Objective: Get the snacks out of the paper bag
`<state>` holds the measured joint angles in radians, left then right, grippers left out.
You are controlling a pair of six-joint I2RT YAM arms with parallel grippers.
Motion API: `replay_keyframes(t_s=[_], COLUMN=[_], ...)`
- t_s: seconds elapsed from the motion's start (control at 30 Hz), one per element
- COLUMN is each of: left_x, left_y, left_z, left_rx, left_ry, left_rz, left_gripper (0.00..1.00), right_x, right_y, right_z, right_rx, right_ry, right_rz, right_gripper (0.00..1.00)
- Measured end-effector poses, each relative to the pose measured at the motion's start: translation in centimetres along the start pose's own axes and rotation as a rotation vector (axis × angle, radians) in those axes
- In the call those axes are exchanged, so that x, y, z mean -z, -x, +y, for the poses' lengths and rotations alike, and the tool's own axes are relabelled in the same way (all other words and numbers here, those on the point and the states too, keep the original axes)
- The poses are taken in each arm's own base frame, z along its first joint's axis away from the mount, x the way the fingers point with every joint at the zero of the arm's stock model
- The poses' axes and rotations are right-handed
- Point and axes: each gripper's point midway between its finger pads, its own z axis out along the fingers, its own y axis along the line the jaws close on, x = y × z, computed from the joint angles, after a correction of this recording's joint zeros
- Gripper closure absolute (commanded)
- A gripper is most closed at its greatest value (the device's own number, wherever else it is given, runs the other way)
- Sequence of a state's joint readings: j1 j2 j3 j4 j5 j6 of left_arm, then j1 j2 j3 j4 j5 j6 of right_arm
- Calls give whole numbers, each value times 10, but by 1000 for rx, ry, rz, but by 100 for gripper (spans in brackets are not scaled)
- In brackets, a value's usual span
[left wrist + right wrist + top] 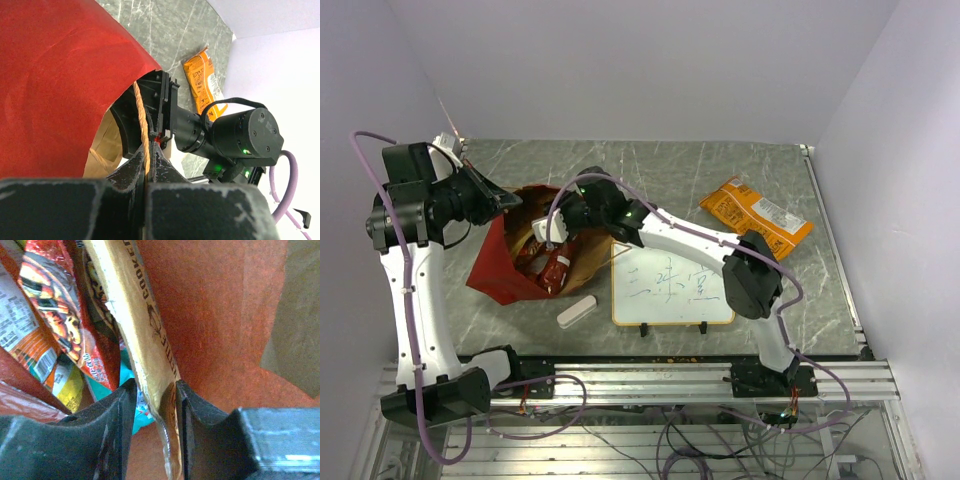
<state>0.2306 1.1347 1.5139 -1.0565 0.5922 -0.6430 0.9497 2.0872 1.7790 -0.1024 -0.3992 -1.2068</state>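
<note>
The paper bag (492, 268) lies at the table's left, red outside (60, 75) and brown inside, its mouth facing right. My left gripper (510, 200) (150, 145) is shut on the bag's twisted handle (142, 115) and holds the mouth up. My right gripper (550, 234) (156, 387) reaches into the bag. Its fingers are still part open around a gold snack packet (135, 315). Red (60, 310), teal (107, 387) and yellow (67, 385) snacks lie beside it in the bag. A large orange snack bag (755, 215) (202, 82) lies flat on the table to the right.
A framed whiteboard (670, 285) with writing lies right of the bag, under my right arm. A small white eraser block (577, 311) sits near the front edge, below the bag. White walls close in the table at the back and both sides.
</note>
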Motion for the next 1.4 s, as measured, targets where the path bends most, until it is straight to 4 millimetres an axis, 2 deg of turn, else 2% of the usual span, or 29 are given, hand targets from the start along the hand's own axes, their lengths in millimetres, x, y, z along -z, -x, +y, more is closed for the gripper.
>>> replay_keyframes(t_s=[0.23, 0.4, 0.47, 0.57, 0.77, 1.07, 1.4], left_x=[0, 0, 2, 3, 3, 2, 10], left_y=[-1, -2, -2, -2, -3, -5, 17], left_z=[1, 1, 0, -1, -1, 1, -4], left_rx=[2, 3, 3, 4, 9, 26, -6], left_ry=[5, 6, 6, 6, 3, 5, 49], left_rz=[7, 9, 9, 8, 5, 3, -72], left_gripper=[93, 93, 93, 93, 93, 93, 93], right_x=[-14, -23, -25, -28, -29, -23, 4], right_y=[2, 3, 2, 3, 11, 9, 25], right_z=[-13, -13, -10, -7, -21, -31, -64], right_rx=[18, 17, 15, 14, -27, -98, -76], right_ry=[-39, -54, -50, -44, -95, -126, -182], right_rz=[-22, -42, -49, -63, -99, -121, -139], right_gripper=[62, 64, 70, 85, 100, 100, 100])
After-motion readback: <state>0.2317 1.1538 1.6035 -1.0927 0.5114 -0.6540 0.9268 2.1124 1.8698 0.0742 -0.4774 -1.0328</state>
